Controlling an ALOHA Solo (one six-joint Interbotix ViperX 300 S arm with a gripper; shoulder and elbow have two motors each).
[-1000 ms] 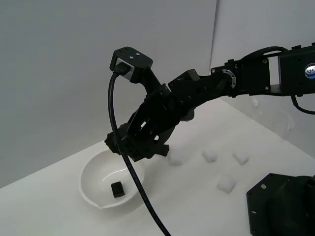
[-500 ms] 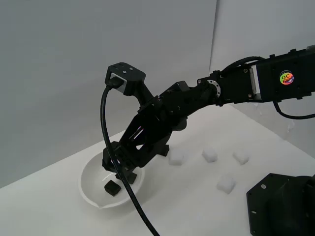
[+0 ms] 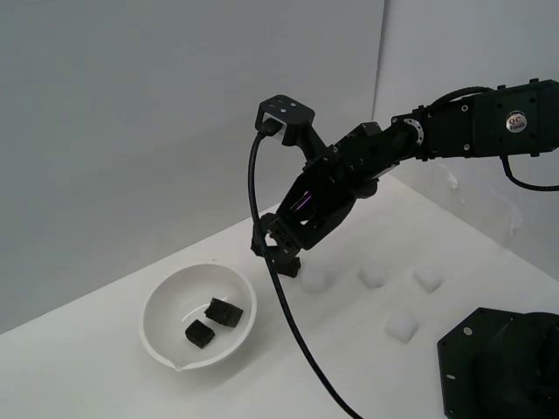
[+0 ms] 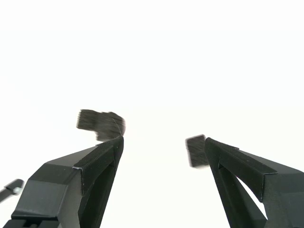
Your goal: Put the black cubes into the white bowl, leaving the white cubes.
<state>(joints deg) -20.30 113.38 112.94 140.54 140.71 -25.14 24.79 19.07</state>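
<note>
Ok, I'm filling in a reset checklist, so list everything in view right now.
white bowl: one, glossy white, on the table toward the exterior view's left
black cubes: three visible, black, two inside the bowl, one on the table beneath the tool
white cubes: four, white, on the table to the exterior view's right of the bowl, none in it
table: one, white, under everything
wall: grey, behind the table
base: one, black, exterior view's lower right corner
cable: one, black, hanging from the wrist camera
arm: one, black, reaching in from the exterior view's right
tool: one, black, open and empty, raised between bowl and white cubes
</note>
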